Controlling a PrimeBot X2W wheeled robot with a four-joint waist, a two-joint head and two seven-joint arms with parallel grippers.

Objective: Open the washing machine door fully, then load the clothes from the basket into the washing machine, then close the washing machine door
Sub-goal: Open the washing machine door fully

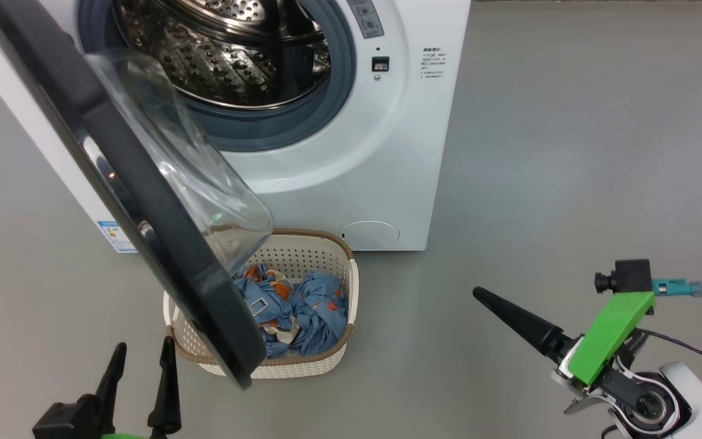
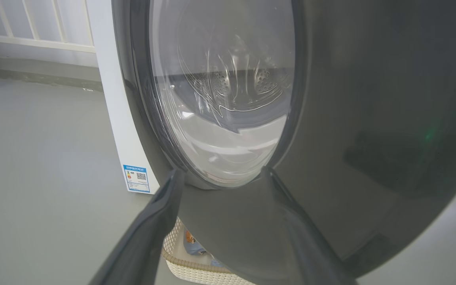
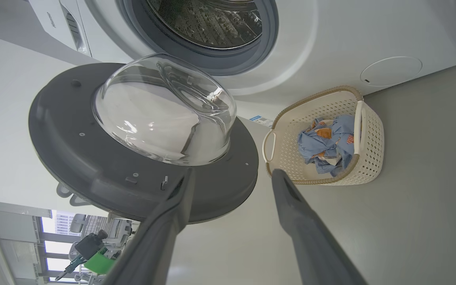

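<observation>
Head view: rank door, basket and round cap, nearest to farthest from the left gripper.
1. washing machine door, just right of the left gripper.
2. basket, behind the door's lower edge.
3. round cap, beyond the basket, farther right.

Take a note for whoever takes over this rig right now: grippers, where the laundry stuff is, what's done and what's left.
Left gripper: open, empty, close by the outer face of the washing machine door.
Right gripper: open, empty, off to the right over the floor.
The door stands swung out, its lower edge over the left side of the basket; the drum looks empty.
The clothes lie in the basket, in front of the washing machine.
Done: door opened, perhaps not fully.
Left: swing it wider if needed, load the clothes, close the door.
</observation>
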